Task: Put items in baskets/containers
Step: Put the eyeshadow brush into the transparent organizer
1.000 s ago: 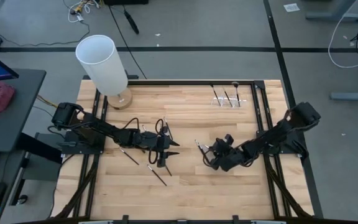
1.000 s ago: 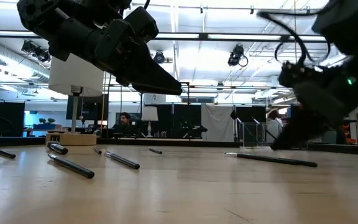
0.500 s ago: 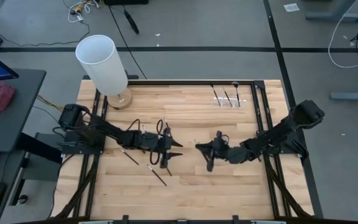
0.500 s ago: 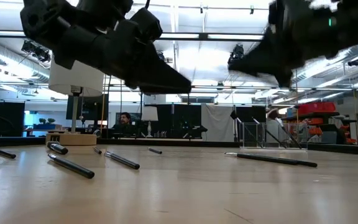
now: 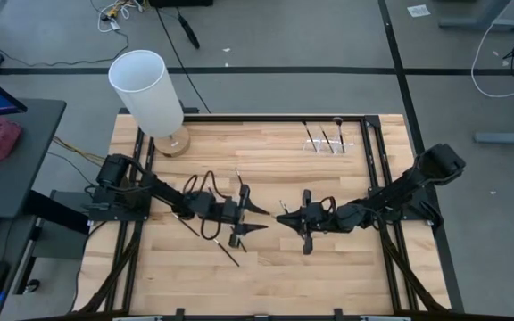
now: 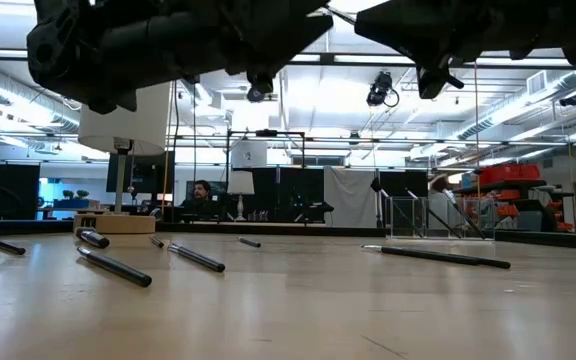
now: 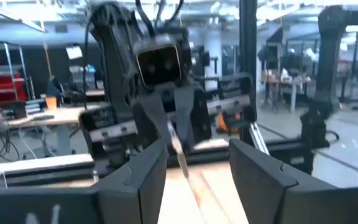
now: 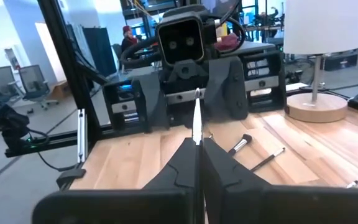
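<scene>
Over table [image 5: 328,267], right gripper [image 5: 281,218] offers brush [image 8: 196,121] to open left gripper [image 5: 259,219]

The wooden desk [image 5: 275,267] carries a white cylinder [image 5: 147,89] on a round base at its far left corner, a clear holder [image 5: 330,144] with 3 brushes at the far right, and loose brushes [image 5: 227,252] left of centre.

Both arms are matte black, built of slim jointed links that widen to blocky motor housings at the shoulders. Loose black cables loop along the left arm [image 5: 163,192] and the right arm [image 5: 391,198]. Each wrist carries a boxy black camera housing with two round lenses [image 8: 187,38] above broad, flat, black wedge-shaped fingers [image 7: 260,180] that taper to narrow tips.
</scene>
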